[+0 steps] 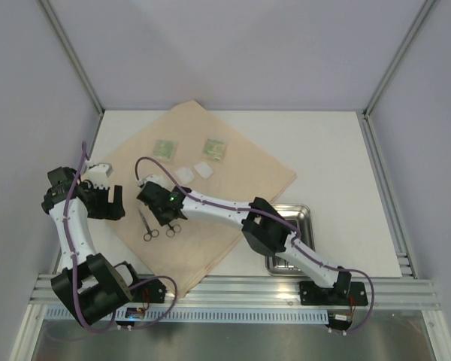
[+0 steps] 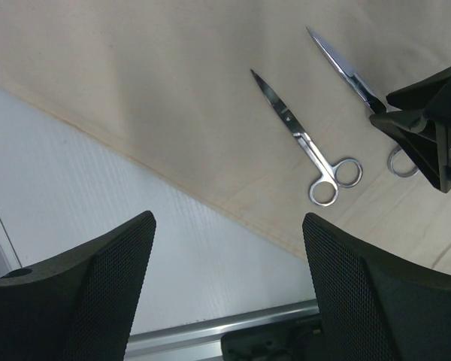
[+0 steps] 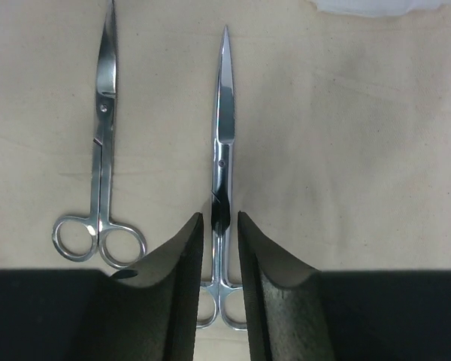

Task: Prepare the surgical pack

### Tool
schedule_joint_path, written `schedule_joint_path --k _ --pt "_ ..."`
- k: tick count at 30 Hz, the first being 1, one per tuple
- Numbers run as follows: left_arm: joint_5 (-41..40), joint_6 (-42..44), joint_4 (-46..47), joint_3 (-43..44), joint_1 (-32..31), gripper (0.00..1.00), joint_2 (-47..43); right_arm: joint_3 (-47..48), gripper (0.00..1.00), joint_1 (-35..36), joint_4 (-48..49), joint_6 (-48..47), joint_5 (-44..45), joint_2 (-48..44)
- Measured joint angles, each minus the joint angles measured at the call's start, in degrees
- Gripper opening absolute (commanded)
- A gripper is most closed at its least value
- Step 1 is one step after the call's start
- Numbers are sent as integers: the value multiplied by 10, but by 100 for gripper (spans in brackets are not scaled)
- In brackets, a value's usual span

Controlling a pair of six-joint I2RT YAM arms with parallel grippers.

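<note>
Top view: cloth (image 1: 240,169) lay central, with the tray (image 1: 299,214) at its 4 o'clock. Left wrist: left gripper (image 2: 229,222) gaped wide and empty, scissors (image 2: 304,143) at 1 o'clock. Right wrist: right gripper (image 3: 219,219) stood barely parted, straddling second scissors (image 3: 221,135) with slim gaps either side.

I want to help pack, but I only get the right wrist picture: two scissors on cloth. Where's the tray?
Observer: The tray sits on the table, just off the cloth's right edge.
Operator: Is the other arm nearby?
Observer: Yes. The left gripper hangs open over the cloth's near-left edge, beside the free scissors.
Operator: Anything else on the cloth?
Observer: Two green packets lie side by side toward the far end.
</note>
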Motion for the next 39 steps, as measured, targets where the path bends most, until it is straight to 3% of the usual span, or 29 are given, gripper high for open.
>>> schedule_joint_path --k 10,14,15,39 --pt "0 1 0 0 0 89 0 23 30 4 -22 -2 20 18" --pt "-2 1 0 0 0 89 0 33 2 7 -29 -1 33 24" --pt "-2 1 0 0 0 89 0 33 0 7 -30 0 33 24" --pt "-4 1 -10 6 0 90 0 -106 0 2 37 9 41 -100"
